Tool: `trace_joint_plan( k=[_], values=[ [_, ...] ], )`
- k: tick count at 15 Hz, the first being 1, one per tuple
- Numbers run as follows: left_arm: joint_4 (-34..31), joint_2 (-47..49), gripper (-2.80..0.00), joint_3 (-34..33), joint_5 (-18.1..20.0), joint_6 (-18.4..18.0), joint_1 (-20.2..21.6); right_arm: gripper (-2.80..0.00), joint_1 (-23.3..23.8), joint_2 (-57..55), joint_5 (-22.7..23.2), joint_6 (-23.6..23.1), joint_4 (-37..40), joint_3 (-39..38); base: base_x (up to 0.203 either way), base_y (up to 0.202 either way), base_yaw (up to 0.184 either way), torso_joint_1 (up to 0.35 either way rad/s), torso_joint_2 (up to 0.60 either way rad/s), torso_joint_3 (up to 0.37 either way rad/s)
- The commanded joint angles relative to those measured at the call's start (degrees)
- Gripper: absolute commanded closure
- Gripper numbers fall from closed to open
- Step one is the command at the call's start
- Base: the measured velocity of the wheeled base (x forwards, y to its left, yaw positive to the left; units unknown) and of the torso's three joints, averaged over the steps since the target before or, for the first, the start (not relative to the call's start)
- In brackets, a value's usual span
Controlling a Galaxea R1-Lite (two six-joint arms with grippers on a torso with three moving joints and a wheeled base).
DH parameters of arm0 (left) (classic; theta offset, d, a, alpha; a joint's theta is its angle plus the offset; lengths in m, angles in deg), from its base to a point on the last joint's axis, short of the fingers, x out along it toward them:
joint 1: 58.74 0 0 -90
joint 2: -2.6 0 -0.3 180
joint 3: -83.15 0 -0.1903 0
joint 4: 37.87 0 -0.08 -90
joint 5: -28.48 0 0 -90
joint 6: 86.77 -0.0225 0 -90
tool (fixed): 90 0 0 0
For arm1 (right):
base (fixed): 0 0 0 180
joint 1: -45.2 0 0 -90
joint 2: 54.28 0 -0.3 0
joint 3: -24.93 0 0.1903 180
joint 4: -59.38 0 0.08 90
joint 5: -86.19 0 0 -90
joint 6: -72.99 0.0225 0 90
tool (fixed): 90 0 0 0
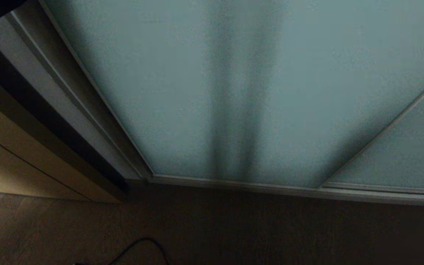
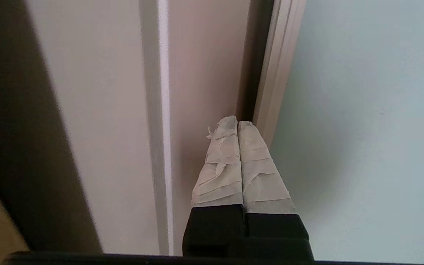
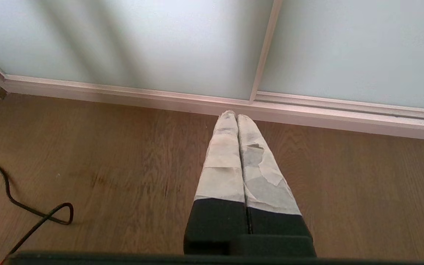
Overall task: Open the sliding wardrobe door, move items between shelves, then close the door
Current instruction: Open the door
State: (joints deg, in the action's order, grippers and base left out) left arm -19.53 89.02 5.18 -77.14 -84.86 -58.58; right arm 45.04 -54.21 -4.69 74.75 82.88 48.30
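Wooden floor point(image 3: 123, 165) runs up to the sliding wardrobe door point(image 1: 234, 92), which stands fully closed, hiding shelves and items. Beside the door's frame edge, the left gripper point(image 2: 237, 123) keeps its fingers pressed together, empty, likely to wedge in and push. The right gripper point(image 3: 234, 115), fingers likewise together, hangs idle above the floor before the door.

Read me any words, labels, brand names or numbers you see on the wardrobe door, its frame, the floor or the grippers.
None: no text, number or sign shows in any view.
sliding wardrobe door: plain frosted panel, no label.
door frame: bare metal.
left gripper and right gripper: blank tape wrapping, no print.
wooden floor and black cable: no markings.
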Motion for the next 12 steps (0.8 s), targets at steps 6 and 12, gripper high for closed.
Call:
trace_joint_plan(
  k=[6, 12],
  values=[
    [-0.1, 4.2, 0.0, 4.1, 0.1, 0.0, 0.0, 0.0, 0.0, 0.1, 0.0, 0.0, 0.0, 0.0, 0.0, 0.0, 0.0, 0.0, 0.0, 0.0],
    [-2.7, 6.0, 0.0, 7.4, 1.1, 0.0, -1.1, 0.0, 0.0, 0.1, 0.0, 0.0, 0.0, -0.1, 0.0, 0.0, 0.0, 0.0, 0.0, 0.0]
  ],
)
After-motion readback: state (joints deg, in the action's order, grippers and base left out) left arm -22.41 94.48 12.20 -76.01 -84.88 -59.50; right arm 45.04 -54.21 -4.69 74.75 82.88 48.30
